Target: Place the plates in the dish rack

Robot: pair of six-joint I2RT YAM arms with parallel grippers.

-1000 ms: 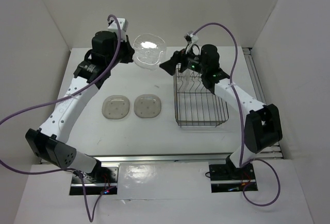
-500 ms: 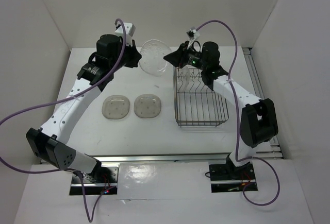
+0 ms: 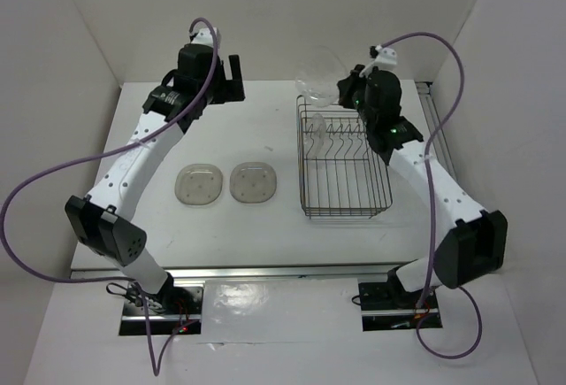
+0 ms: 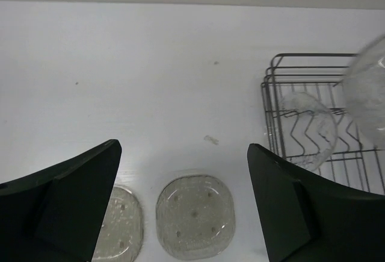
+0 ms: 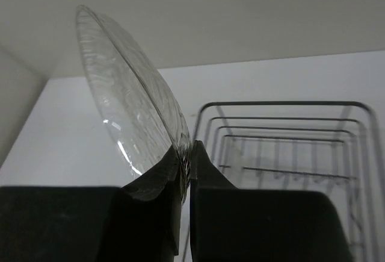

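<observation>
My right gripper [image 3: 343,93] [image 5: 187,147] is shut on the rim of a clear plate [image 3: 318,71] [image 5: 120,93], which it holds on edge in the air above the far left corner of the dish rack [image 3: 345,168] [image 5: 289,132]. My left gripper [image 3: 232,73] [image 4: 183,147] is open and empty, high over the back of the table. Two smoky plates [image 3: 200,183] [image 3: 254,181] lie flat side by side left of the rack; the left wrist view shows them as the plates [image 4: 194,215] [image 4: 123,226]. Another clear plate [image 4: 305,128] seems to stand among the rack's dividers.
White walls close in the table at the back and on both sides. The wire rack [image 4: 301,69] stands on the right half of the table, its dividers at the far end. A rail [image 3: 438,128] runs along the table's right edge.
The left gripper opened and let go of the clear plate. The right gripper closed on the plate and carried it right, toward the rack.
</observation>
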